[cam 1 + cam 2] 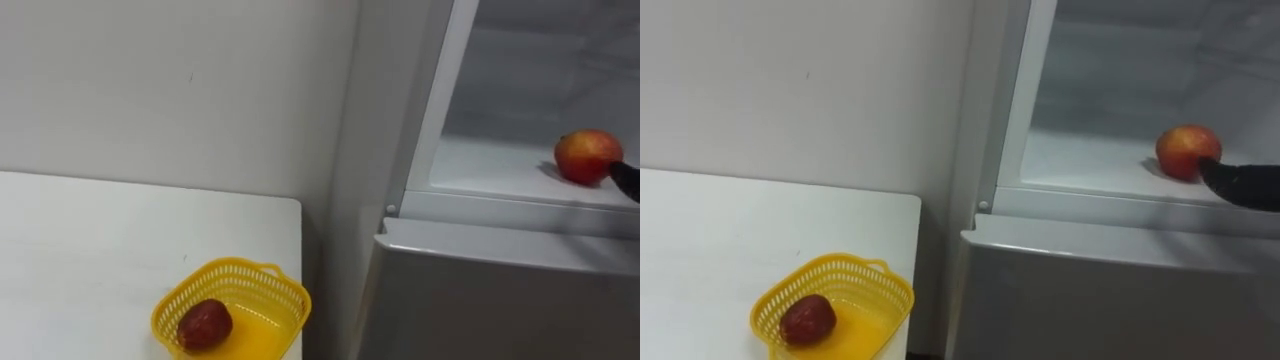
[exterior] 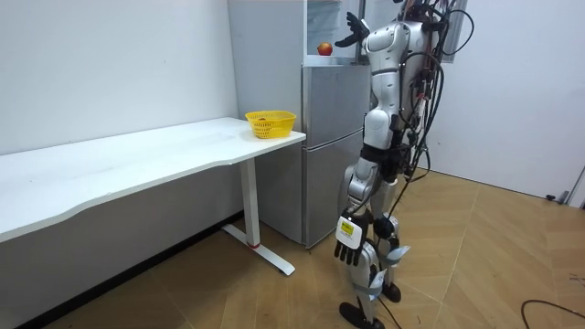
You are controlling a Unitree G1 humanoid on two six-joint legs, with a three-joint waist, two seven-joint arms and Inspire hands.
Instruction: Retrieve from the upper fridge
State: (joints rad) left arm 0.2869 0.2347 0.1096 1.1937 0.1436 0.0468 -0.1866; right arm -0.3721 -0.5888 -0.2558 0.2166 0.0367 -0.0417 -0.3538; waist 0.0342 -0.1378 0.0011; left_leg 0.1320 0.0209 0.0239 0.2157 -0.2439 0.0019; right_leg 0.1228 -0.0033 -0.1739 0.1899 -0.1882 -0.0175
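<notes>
A red-yellow apple [image 1: 588, 156] lies on the white shelf [image 1: 490, 168] of the open upper fridge compartment. A dark finger of my right hand [image 1: 628, 178] comes in from the right and almost touches the apple's right side. In the room view that right hand [image 2: 352, 35] is raised into the compartment with its fingers spread, beside the apple [image 2: 324, 48]. My left hand [image 2: 345, 240] hangs open by my thigh. I stand right in front of the fridge.
A yellow basket [image 1: 165, 305] holding a dark red fruit [image 1: 205, 324] sits at the corner of the white table [image 1: 100, 250] left of the fridge. The shut grey lower fridge door [image 1: 480, 300] is below the shelf.
</notes>
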